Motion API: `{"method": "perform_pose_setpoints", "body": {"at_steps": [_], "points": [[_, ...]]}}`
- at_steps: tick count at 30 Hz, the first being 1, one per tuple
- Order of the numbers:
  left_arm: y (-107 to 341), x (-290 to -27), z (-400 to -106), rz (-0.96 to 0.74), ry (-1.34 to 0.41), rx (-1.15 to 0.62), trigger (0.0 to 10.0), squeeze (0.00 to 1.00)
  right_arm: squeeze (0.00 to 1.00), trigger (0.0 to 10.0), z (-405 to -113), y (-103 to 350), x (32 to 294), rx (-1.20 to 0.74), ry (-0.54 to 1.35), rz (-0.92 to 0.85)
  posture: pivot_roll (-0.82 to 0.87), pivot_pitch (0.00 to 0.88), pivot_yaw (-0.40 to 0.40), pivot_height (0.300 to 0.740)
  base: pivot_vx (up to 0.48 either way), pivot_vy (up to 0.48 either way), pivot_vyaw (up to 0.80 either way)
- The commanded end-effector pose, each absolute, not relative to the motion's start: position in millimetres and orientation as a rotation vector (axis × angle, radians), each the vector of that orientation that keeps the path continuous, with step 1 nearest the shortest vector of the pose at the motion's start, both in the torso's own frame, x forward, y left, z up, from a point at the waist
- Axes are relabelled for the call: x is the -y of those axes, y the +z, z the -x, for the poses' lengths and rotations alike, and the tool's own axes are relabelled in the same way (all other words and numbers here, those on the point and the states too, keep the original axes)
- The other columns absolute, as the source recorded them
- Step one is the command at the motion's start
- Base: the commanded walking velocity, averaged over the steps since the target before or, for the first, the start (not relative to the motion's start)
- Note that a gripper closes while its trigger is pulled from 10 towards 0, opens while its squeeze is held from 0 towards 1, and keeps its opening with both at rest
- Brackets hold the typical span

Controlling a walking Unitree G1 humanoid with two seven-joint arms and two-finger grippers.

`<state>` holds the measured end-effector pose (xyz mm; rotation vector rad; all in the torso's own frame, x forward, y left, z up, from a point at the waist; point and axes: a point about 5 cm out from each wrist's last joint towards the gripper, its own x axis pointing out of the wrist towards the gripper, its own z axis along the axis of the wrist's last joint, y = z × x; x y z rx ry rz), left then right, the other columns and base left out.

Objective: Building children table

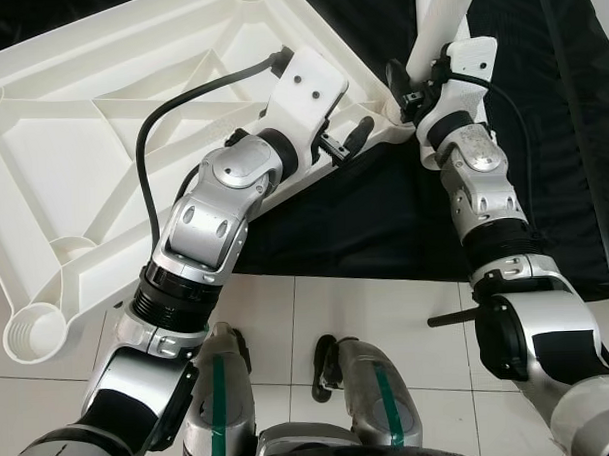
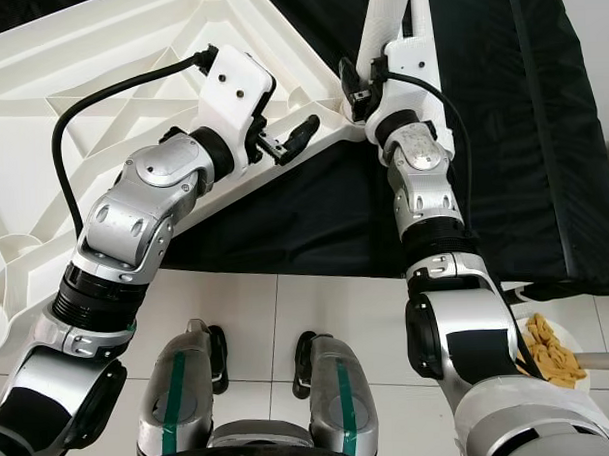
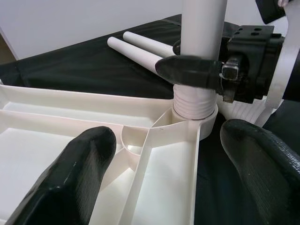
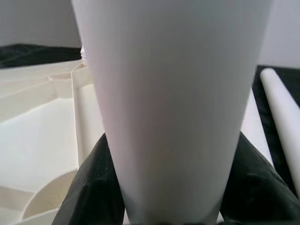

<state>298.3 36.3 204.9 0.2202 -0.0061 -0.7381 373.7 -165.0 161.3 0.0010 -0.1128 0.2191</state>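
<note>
The right end effector [image 1: 412, 87] is clamped on a white plastic tubular leg [image 3: 201, 28] standing in the corner socket [image 3: 194, 115] of the overturned white ribbed plastic tabletop [image 1: 101, 125]; the left end effector [image 1: 347, 141] hovers apart beside it. Leg-fitting step; next, I judge, twisting it home.

Looking like a home room: white floor tiles [image 1: 388, 325] showing underfoot, plain white wall [image 3: 70, 23] behind. Black cloth [image 2: 541, 130] lying spread, basin with a crumpled yellow cloth sitting on the tiles.

Silver, jointed left arm [image 1: 209, 226] and right arm [image 1: 489, 197] with black rings at the elbows — each ends in a white wrist housing with screw holes, fed by a looping black cable [image 1: 166, 118]. Silver legs [image 1: 375, 391] carry green stripes.
</note>
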Motion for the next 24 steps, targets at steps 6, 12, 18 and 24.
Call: {"method": "perform_pose_setpoints", "body": {"at_steps": [6,12,18,24], "points": [[209,-36,-296,-0.235,-0.723,0.021,10.0,0.0,0.0,10.0,-366,119,177,-0.106,0.144,-0.099,0.11,0.098,-0.064,0.74,0.0,0.0,0.0],[209,-36,-296,-0.235,-0.723,0.02,10.0,0.0,0.0,10.0,-369,118,179,-0.132,0.12,-0.131,0.11,0.101,-0.065,0.74,0.0,0.0,0.0],[210,-36,-295,-0.233,-0.718,0.02,10.0,0.0,0.0,10.0,-366,109,176,-0.182,0.129,-0.13,0.12,0.103,-0.066,0.74,0.0,0.0,0.0],[210,-37,-295,-0.232,-0.716,0.02,10.0,0.0,0.0,10.0,-368,112,173,-0.19,0.154,-0.104,0.11,0.105,-0.065,0.74,0.0,0.0,0.0]]}}
